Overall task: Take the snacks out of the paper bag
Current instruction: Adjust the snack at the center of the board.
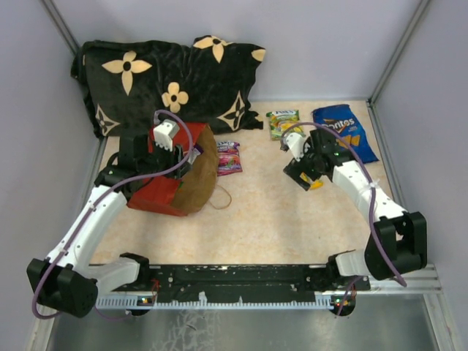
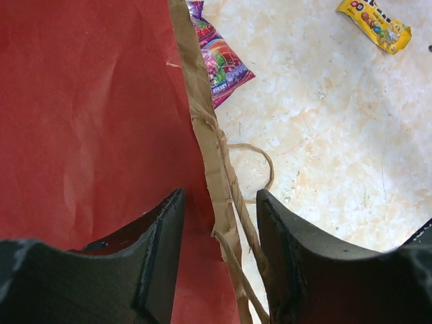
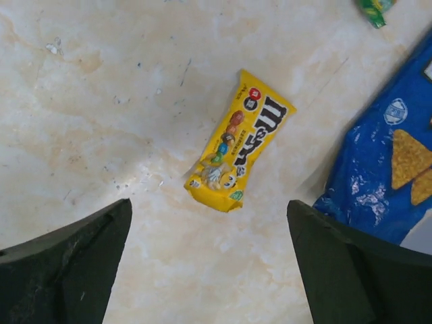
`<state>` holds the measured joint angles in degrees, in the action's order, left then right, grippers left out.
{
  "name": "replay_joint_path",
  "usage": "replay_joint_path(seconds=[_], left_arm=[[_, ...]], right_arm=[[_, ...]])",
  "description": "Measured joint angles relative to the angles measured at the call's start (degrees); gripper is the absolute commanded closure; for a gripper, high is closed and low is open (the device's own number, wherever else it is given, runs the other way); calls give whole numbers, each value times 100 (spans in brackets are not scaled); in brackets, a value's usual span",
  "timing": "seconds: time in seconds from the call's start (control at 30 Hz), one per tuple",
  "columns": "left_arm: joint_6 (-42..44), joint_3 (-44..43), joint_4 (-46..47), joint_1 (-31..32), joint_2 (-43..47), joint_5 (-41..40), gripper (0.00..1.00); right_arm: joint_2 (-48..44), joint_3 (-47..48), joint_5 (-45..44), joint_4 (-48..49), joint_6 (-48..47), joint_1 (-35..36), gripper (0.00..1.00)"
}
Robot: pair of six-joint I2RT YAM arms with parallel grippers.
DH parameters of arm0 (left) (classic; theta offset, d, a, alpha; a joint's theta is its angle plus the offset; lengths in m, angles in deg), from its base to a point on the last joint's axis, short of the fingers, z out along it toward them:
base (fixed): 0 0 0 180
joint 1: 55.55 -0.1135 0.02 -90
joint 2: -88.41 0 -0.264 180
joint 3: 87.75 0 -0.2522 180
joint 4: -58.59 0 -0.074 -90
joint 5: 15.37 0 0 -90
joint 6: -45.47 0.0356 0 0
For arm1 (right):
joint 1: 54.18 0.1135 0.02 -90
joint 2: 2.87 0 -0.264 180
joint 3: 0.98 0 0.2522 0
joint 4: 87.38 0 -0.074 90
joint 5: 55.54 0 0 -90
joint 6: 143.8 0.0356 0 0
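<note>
The red paper bag [image 1: 157,191] lies on its side at the left, its brown kraft mouth [image 1: 201,172] facing right. My left gripper [image 1: 174,140] is open; its jaws straddle the bag's kraft rim [image 2: 209,155] and cord handle [image 2: 263,162] without closing on them. My right gripper [image 1: 303,175] is open and empty above the yellow M&M's packet [image 3: 239,142], which lies flat on the table. A purple candy pouch [image 1: 228,157] lies just outside the bag's mouth, and also shows in the left wrist view [image 2: 219,61]. A green pouch [image 1: 283,123] and the blue Doritos bag [image 1: 344,131] lie at the back right. The bag's inside is partly visible.
The black flower-patterned pillow [image 1: 168,80] lies against the back wall behind the bag. Grey walls close in the table on the left, right and back. The bag's second cord loop [image 1: 219,196] lies on the table in front of its mouth.
</note>
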<state>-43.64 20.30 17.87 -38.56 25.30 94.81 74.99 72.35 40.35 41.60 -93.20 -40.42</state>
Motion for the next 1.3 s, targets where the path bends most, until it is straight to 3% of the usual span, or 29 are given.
replay_joint_path(seconds=[0.07, 0.13, 0.2, 0.3, 0.4, 0.5, 0.63, 0.8, 0.87, 1.13, 1.3], left_arm=[[0, 0, -2, 4, -31, 4, 47], [0, 0, 0, 4, -31, 2, 46], [0, 0, 0, 7, -28, 0, 46], [0, 0, 0, 7, -26, 2, 46], [0, 0, 0, 7, -26, 4, 46], [0, 0, 0, 7, -22, 7, 46], [-2, 0, 0, 28, -15, 28, 46], [-7, 0, 0, 72, -17, 107, 46], [-24, 0, 4, 96, -17, 142, 46], [-109, 0, 46, 560, -326, 247, 47], [-107, 9, 44, 1069, -785, 105, 46]], right_arm=[[-127, -83, -15, 227, 166, 0, 1], [-439, -310, -330, 1019, 1217, 2, 1], [-809, -514, -793, 1672, 3053, -22, 1], [-1318, -1099, -433, 3005, 6002, -417, 1], [-1333, -1578, -527, 3449, 8804, -516, 1], [-1058, -1624, -1239, 2531, 11521, -85, 1], [-437, -330, -1967, 201, 13923, 70, 1], [664, 2328, -2291, -1744, 15177, -476, 1], [960, 2763, -2221, -2070, 15376, -643, 1], [1711, 2326, -1502, -3049, 15691, -754, 10], [2092, 2090, -1318, -3001, 15730, -754, 21]])
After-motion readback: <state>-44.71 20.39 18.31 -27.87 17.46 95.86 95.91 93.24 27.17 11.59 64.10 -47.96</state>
